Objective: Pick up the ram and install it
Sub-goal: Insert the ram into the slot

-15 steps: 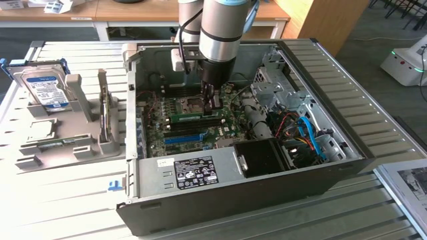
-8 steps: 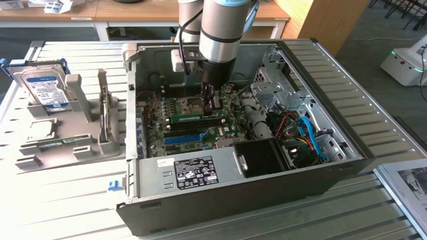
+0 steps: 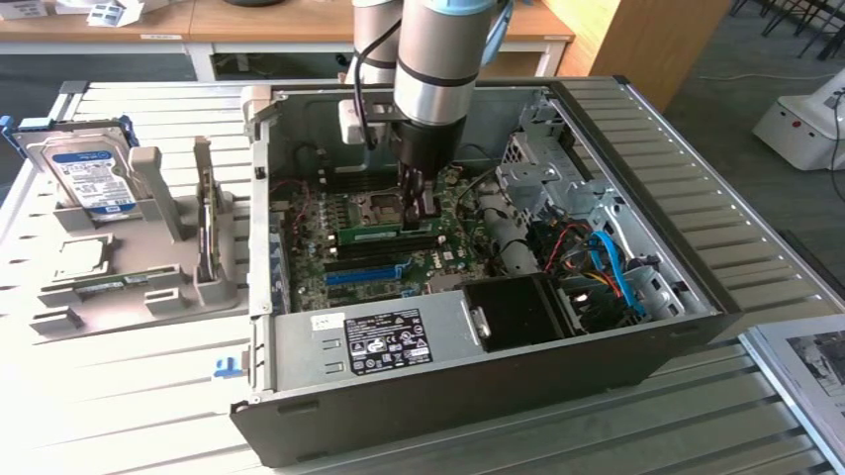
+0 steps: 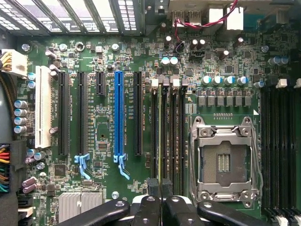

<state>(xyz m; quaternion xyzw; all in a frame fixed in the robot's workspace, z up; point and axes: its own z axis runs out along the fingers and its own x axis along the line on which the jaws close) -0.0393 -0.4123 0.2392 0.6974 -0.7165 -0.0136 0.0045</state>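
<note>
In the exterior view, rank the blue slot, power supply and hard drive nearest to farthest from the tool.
1. Blue slot, on the motherboard beside the tool.
2. Power supply, along the case's near side.
3. Hard drive, outside the case, exterior view's left.

Green ram (image 3: 374, 236) on green motherboard (image 4: 103, 117); blue slot strip (image 4: 118, 113).

table (image 3: 119, 396): grey slatted metal | desks (image 3: 264, 22): wooden, behind table | floor (image 3: 719, 89): dark grey

The fingers (image 3: 424, 204) pinch the ram (image 3: 370, 236) just above the slots on the motherboard (image 3: 446, 261) inside the open case (image 3: 436, 401)
</note>
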